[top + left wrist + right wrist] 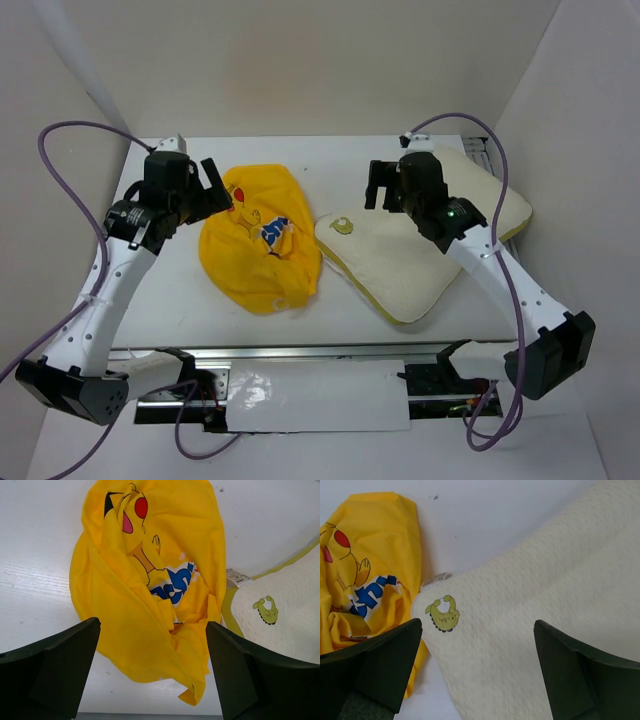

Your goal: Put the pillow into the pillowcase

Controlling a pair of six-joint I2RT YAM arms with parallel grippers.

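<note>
The left gripper (220, 187) hangs wide open and empty, with the crumpled pillowcase (260, 245) directly beneath its jaws. The right gripper (378, 190), equally spread and empty, hovers over the pillow (395, 270). Each arm seems set over its own piece, ready to grasp.

Looks like a robotics lab test cell: white table (170, 310) boxed in by plain white panels (300, 60) behind and to both sides of it, metal rail (300, 353) along its near edge carrying left arm (105, 290) and right arm (500, 280), purple cables (72, 124) looping above its far corners
</note>
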